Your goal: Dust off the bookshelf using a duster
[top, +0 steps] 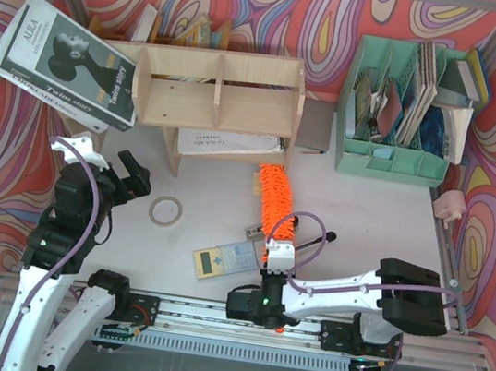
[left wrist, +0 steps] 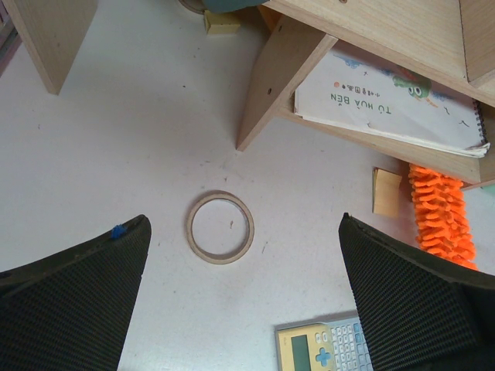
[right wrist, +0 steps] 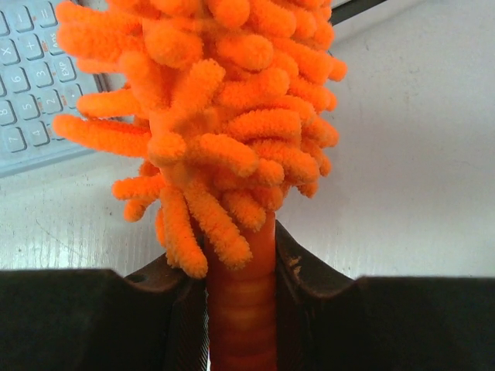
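The wide, low, light wooden bookshelf (top: 216,87) stands in the upper middle of the top view. The long, fluffy, bright orange duster (top: 276,199) is in the middle of the frame, just below the shelf's lower right corner. Its far tip is close to the shelf; I cannot tell if they touch. The right gripper (right wrist: 241,290) squeezes tight on the duster's orange handle, just under the fluff. The left gripper (top: 134,176) is at the left, spread wide and holding nothing. A thin round beige ring (left wrist: 189,229) lies on the white table (left wrist: 116,139) under it. A yellow calculator (top: 228,259) lies near the duster.
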Available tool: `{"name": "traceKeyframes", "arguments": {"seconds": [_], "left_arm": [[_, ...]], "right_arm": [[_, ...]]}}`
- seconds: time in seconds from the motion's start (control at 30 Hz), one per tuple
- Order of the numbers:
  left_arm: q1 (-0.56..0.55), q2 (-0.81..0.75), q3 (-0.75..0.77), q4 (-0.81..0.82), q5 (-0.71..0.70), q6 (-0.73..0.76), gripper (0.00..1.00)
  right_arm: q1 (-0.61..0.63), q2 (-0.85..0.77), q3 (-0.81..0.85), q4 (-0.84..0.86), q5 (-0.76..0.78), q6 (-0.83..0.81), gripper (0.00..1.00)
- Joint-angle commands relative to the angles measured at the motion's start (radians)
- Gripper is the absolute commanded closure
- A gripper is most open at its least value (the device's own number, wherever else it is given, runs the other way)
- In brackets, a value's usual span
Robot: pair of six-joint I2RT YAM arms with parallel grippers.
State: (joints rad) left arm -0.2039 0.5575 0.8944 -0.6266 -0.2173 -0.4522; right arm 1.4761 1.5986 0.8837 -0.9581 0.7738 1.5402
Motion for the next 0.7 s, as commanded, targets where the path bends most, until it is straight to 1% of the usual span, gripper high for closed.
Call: {"name": "traceKeyframes", "arguments": {"seconds": [0.0,0.13,0.23,0.33,0.53,0.67], "left_arm": [[0.006,-0.001,-0.014,0.007,0.006,-0.005,0.01],[0.006,-0.005,-0.014,0.005,0.002,-0.005,0.02],[0.006,-0.005,-0.014,0.005,0.002,-0.005,0.01],[0.006,-0.004,-0.013,0.005,0.002,-0.005,0.01],[0.006,-0.004,-0.013,0.005,0.001,-0.005,0.02],[0.006,-0.004,-0.013,0.005,0.001,-0.005,0.02]], "right_arm": [[-0.075,-0.053,-0.055,0.138,-0.047,-0.156,1.0],[-0.104,-0.048,-0.062,0.184,-0.079,-0.205,1.0],[-0.11,-0.033,-0.05,0.184,-0.082,-0.215,1.0],[-0.111,-0.029,-0.039,0.162,-0.067,-0.201,1.0],[-0.098,-0.075,-0.016,0.089,-0.003,-0.151,1.0],[-0.096,-0.094,-0.02,0.087,-0.019,-0.152,1.0]]}}
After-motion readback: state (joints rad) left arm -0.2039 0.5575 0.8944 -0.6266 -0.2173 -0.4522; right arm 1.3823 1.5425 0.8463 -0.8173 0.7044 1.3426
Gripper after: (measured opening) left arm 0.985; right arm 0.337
